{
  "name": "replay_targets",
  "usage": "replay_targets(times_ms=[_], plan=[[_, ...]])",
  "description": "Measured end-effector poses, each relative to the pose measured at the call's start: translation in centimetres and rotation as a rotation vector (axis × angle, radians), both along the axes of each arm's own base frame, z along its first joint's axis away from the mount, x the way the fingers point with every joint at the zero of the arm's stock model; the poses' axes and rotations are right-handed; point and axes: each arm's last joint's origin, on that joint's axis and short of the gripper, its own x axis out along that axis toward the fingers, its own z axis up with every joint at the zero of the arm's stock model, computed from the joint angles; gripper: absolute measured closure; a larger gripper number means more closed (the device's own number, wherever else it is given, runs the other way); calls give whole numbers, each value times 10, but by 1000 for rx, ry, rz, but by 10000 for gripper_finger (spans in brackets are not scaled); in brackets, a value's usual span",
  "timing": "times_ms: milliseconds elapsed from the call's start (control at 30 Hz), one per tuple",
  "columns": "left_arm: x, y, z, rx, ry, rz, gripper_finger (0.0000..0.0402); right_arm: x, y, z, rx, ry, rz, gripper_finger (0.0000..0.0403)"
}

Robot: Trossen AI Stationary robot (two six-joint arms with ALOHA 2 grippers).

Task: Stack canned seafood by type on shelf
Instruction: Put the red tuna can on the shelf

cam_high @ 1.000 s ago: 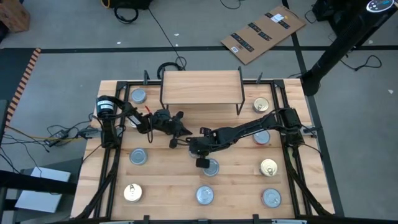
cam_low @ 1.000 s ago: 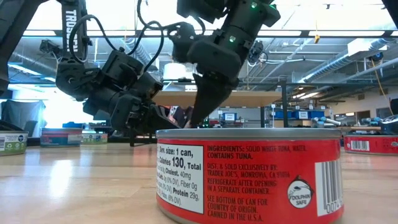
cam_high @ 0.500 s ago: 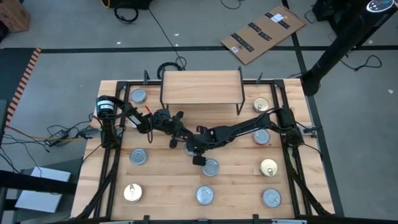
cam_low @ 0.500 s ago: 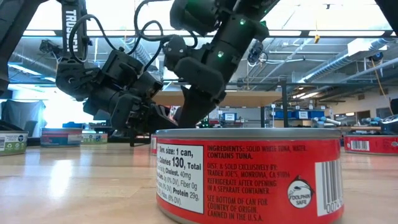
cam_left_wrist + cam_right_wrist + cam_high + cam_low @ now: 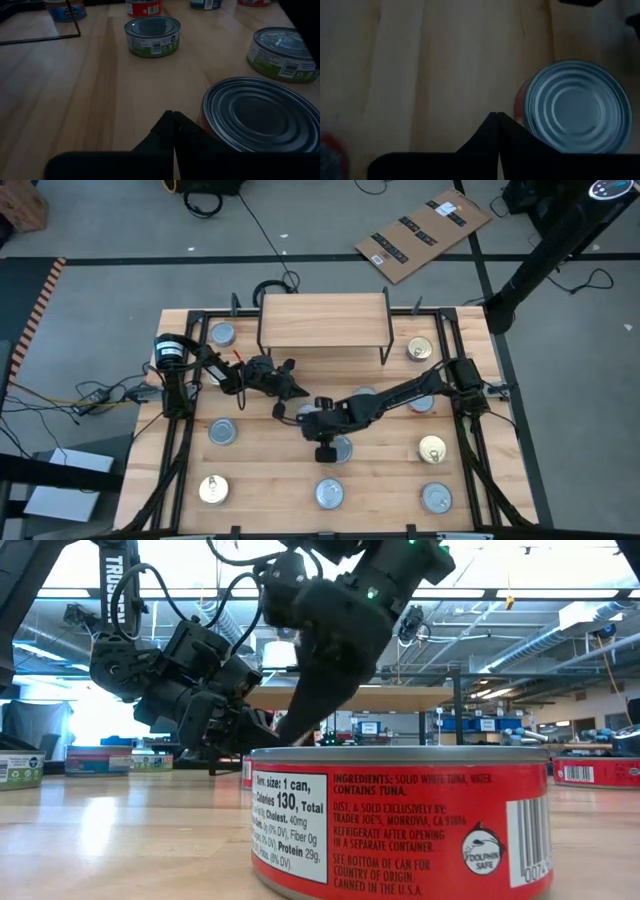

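The right end effector [image 5: 306, 416] is clenched on nothing, fingertips pressed together just at 10 o'clock of a silver-topped, red-sided tin [image 5: 338, 448] near the worktop's middle; in the right wrist view the closed tips [image 5: 497, 118] sit just beside that tin [image 5: 576, 107], apparently not touching it. The left end effector [image 5: 297, 389] is likewise clenched and empty, lying low at 12 o'clock of the right one, a little in front of the shelf [image 5: 323, 318]; its wrist view shows the shut tips [image 5: 172, 120] next to a silver tin lid [image 5: 255, 114].

The shelf stands bare at the 12 o'clock side of the worktop [image 5: 270, 440]. Tins are spread flat around it: one silver at 10 o'clock [image 5: 222, 334], a gold one at 2 o'clock [image 5: 420, 349], a red-rimmed one at 3 o'clock [image 5: 421, 402], a gold one [image 5: 432, 448] below that, silver ones at 5 o'clock [image 5: 436, 498] and 6 o'clock [image 5: 330, 494], a gold one at 7 o'clock [image 5: 213, 490], a silver one at 8 o'clock [image 5: 223, 432]. The low view is filled by a red tuna tin [image 5: 400, 830]
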Motion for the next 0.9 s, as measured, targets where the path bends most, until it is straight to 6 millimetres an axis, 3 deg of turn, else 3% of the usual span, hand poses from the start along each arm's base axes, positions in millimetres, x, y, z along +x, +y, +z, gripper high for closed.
replay_targets(times_ms=[400, 733, 900], plan=[[0, -4, -4, 15, 25, -21, 397, 8, -14, -35, -56, 62, -39, 394], [0, -2, -6, 50, 48, 12, 397, 4, -25, -4, -124, -11, -137, 394], [0, -1, -6, 53, 53, 21, 397, 3, -31, 1, -134, -10, -157, 394]])
